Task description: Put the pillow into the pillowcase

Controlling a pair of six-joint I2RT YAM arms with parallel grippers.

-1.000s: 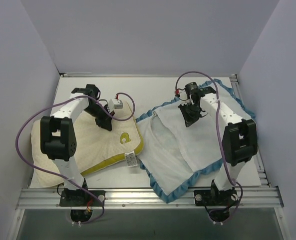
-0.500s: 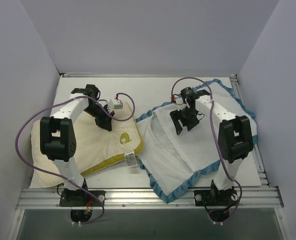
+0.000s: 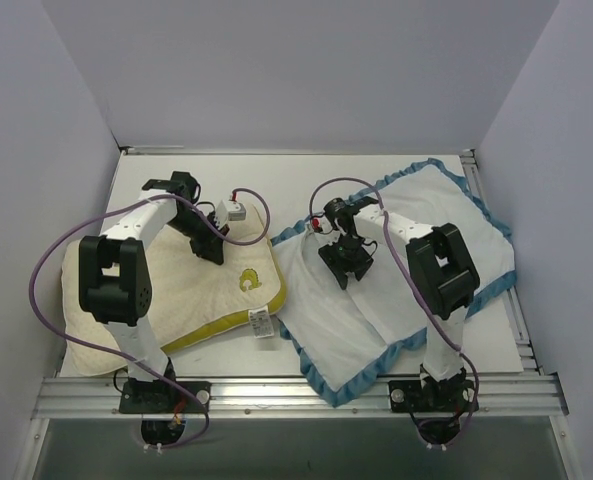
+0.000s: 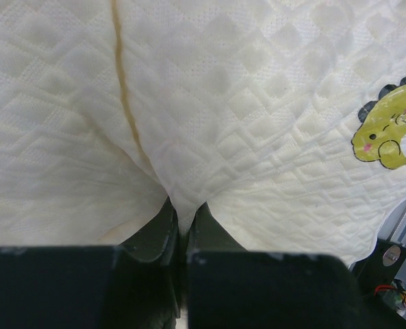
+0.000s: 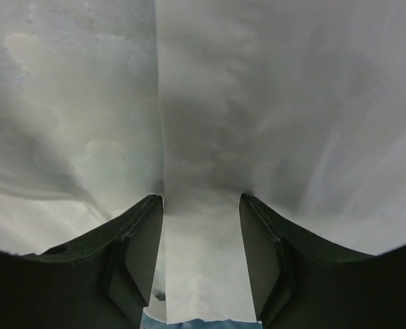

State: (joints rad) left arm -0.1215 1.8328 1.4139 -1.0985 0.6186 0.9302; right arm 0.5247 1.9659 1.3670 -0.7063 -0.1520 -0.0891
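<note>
The cream quilted pillow (image 3: 171,285) with an olive-yellow side band and a yellow logo (image 3: 247,281) lies on the left of the table. My left gripper (image 3: 212,246) is shut on a pinched fold of its cover; the left wrist view shows the fold (image 4: 182,205) squeezed between the jaws and the logo (image 4: 387,133) at the right. The pillowcase (image 3: 431,225) lies on the right, white inside up, with teal trim. My right gripper (image 3: 344,264) is open, low over its left part. In the right wrist view, white fabric (image 5: 203,267) runs between the spread fingers (image 5: 140,247).
The small white box (image 3: 235,209) with a red plug is my left gripper's wrist camera. A white label (image 3: 263,320) hangs at the pillow's near corner. Purple cables loop off both arms. Grey walls stand on three sides; a metal rail (image 3: 296,390) runs along the near edge.
My right gripper has moved left and nearer over the pillowcase, from its far middle to its left part. The pillowcase now lies flatter. The left arm has not moved.
</note>
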